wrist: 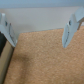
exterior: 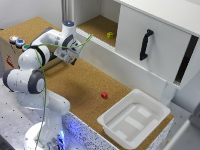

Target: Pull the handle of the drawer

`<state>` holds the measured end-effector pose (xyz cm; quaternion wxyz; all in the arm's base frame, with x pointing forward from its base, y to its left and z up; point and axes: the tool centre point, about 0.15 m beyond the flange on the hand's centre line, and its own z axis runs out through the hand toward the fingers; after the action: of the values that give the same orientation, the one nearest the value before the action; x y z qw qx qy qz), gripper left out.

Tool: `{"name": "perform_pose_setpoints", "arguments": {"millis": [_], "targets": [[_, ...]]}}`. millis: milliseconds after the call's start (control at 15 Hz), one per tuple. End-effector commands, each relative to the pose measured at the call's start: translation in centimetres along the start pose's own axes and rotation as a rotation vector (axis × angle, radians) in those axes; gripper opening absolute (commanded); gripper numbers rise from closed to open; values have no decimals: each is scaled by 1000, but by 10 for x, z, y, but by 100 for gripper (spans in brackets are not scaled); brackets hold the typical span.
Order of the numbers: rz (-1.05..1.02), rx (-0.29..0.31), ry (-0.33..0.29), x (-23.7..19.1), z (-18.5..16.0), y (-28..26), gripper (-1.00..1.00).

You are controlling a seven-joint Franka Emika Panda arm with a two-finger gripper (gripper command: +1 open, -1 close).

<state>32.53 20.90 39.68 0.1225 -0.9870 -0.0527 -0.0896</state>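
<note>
end effector (wrist: 39,30): two pale fingers (wrist: 71,29) spread well apart, nothing between them | worktop (wrist: 47,62): brown cork surface filling most of the view | background: pale band beyond the cork | dark edge beside one finger, blurred, unidentifiable

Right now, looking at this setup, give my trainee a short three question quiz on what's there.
1. True or false: the gripper is open, with nothing between its fingers.
2. Which small object lies on the cork counter near the white plastic tub?
A. a green button
B. a red cube
C. a black handle
3. Fill the blank: the small yellow-green cube sits in the open compartment beside the white sliding door with the ____ handle.

Key:
1. True
2. B
3. black
</note>
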Motion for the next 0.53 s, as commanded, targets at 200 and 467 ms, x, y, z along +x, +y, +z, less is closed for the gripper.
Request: {"name": "perform_pose_setpoints", "arguments": {"millis": [200,467], "targets": [[111,189,-10,1,68,-60,100],[109,265,-39,6,93,-73,100]]}}
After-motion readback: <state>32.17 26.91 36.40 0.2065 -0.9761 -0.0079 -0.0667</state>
